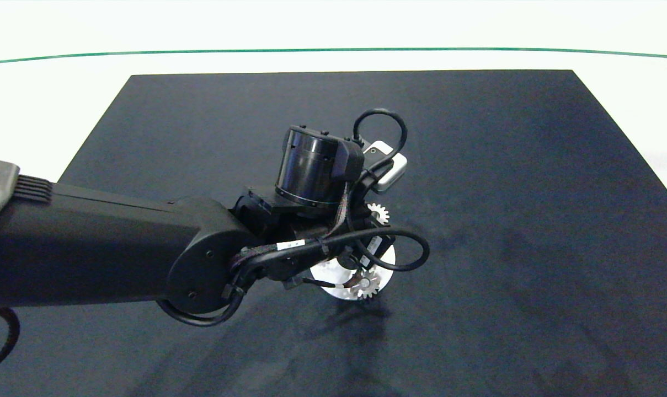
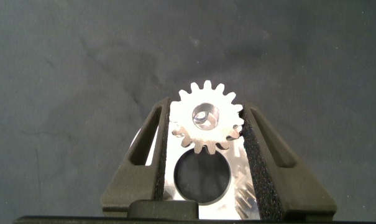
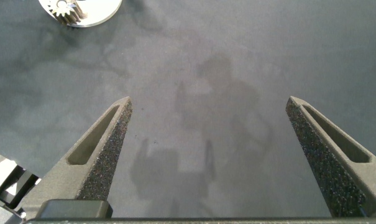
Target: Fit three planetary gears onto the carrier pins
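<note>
My left gripper [image 2: 206,106] is shut on a silvery planetary gear [image 2: 207,121], its pads on either side of the teeth. Below the gear lies the white disc [image 2: 173,163] with its large centre hole. From above, the held gear [image 1: 377,212] shows at the disc's far edge, and the left wrist covers most of the disc [image 1: 333,291]. A second gear [image 1: 368,284] sits on the disc's near right rim, also seen as a gear [image 3: 66,9] in the right wrist view. I see no third gear, and the carrier pins are hidden. My right gripper [image 3: 209,102] hangs open over bare mat.
A black mat [image 1: 504,220] covers the white table [image 1: 63,94], with a green line along the far side. The left arm and its looping cables [image 1: 405,259] hang over the disc. The right arm is outside the head view.
</note>
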